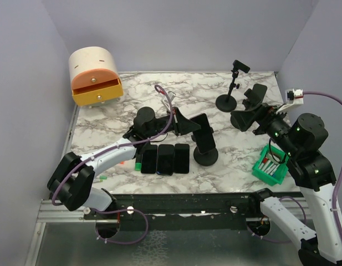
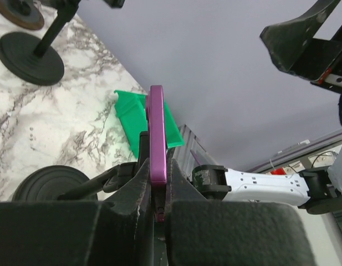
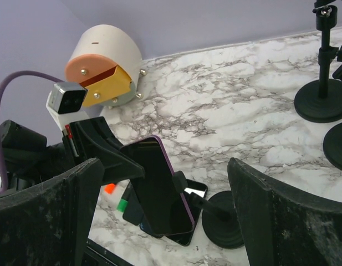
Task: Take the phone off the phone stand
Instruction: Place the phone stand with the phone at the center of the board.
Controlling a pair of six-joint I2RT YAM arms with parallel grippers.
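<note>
The purple-edged phone point(image 2: 157, 138) is being clamped edge-on between the closed fingers of the left gripper point(image 2: 157, 185), with its far end sticking out past the fingertips. Just beneath the fingers, the phone is being carried at the head of the black phone stand point(image 2: 49, 185), whose round base is being supported by the marble table point(image 2: 60, 122). Farther beyond the fingertips, a green bin point(image 2: 132, 111) is being shown. Farthest off, the right gripper point(image 1: 249, 106) is being held spread wide above the table, gripping nothing.
</note>
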